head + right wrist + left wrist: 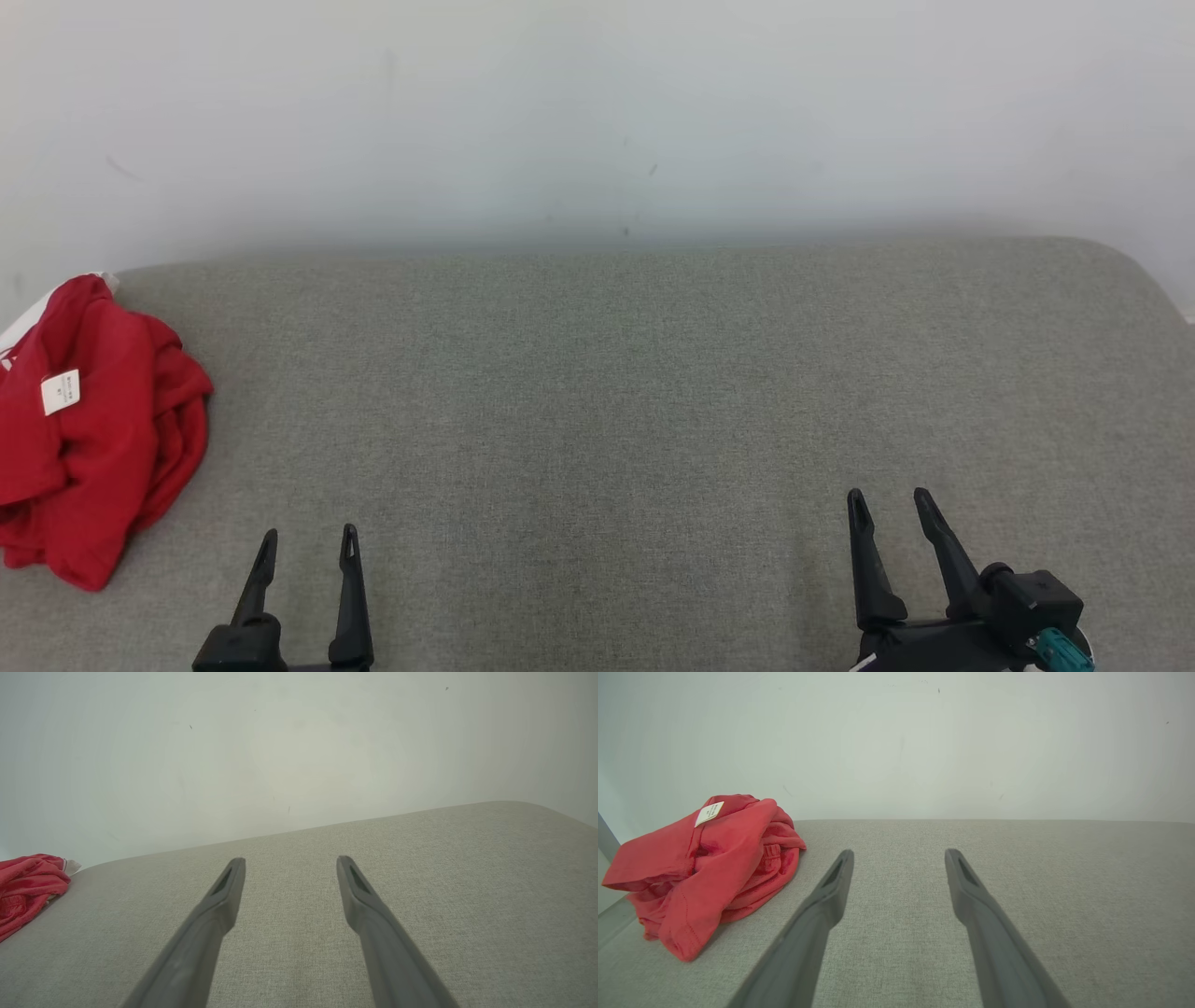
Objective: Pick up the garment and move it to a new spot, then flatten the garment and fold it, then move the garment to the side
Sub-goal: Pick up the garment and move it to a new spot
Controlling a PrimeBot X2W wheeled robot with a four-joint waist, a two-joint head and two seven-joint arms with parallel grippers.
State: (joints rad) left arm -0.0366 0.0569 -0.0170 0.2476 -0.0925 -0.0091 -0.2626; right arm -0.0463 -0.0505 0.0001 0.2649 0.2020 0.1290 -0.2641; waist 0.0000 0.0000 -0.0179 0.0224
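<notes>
- The garment (93,429) lies crumpled at the worktop's (607,392) left edge, part of it seemingly hanging over; a careless tug may drag it off.
- Left fingers (349,588) and right fingers (866,560), at the worktop's near edge, gape fully and hold nothing.
- Pinching only 1 loose layer may let the bundle unroll and slip mid-lift.

- One red garment (93,439), at nine o'clock.
- One white label (61,392) on it.
- Two pincers: left pincer (310,532), right pincer (888,495).
- One grey padded surface (607,392).
</notes>
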